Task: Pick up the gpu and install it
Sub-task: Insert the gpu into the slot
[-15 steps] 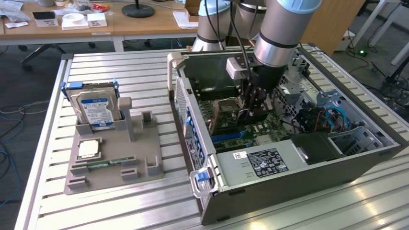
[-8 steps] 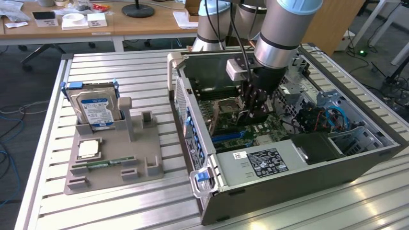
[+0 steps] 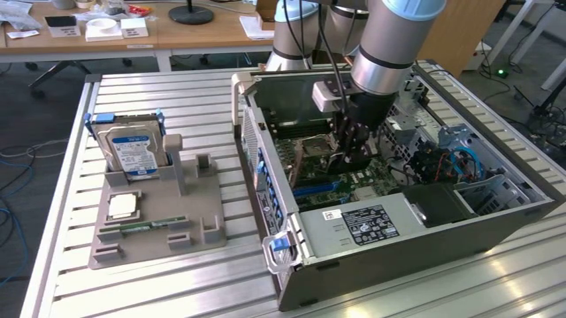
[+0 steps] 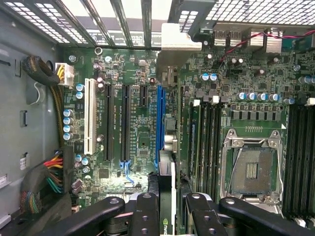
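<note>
My gripper point(image 3: 354, 144) reaches down into the open computer case point(image 3: 389, 228), over the motherboard point(image 3: 354, 182). It is shut on the gpu point(image 3: 340, 162), a dark card held on edge. In the wrist view the gpu point(image 4: 167, 189) runs edge-on away from my gripper point(image 4: 170, 209), and its metal end bracket point(image 4: 179, 42) lies against the case's rear slot openings. The card stands directly along the long blue slot point(image 4: 158, 123). Whether its edge is in the slot I cannot tell.
Black slots point(image 4: 125, 123) and a white slot point(image 4: 89, 115) lie beside the blue one, with RAM slots and the CPU socket point(image 4: 253, 169) on the other side. Cable bundles point(image 4: 47, 179) crowd one case wall. A grey holder point(image 3: 155, 228) outside carries a hard drive point(image 3: 132, 151).
</note>
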Available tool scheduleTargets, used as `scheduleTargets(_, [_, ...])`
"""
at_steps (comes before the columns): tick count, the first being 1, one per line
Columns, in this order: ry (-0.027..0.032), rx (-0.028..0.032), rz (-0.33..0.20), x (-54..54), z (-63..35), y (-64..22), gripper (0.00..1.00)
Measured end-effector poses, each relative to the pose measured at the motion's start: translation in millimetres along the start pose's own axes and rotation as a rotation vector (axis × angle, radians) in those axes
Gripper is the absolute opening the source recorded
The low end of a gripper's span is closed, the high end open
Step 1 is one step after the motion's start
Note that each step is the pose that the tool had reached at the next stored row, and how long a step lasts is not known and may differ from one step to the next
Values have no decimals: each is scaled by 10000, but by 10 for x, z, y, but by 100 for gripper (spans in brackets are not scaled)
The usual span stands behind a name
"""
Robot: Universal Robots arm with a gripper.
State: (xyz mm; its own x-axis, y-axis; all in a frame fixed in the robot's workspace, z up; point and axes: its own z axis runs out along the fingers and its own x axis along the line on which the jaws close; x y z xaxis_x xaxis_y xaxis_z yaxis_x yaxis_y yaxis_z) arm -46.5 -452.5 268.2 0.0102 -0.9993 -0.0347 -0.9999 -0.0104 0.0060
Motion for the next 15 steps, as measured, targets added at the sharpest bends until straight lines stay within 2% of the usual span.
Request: scheduleTargets(15, [0, 1, 1, 0, 0, 37, 26])
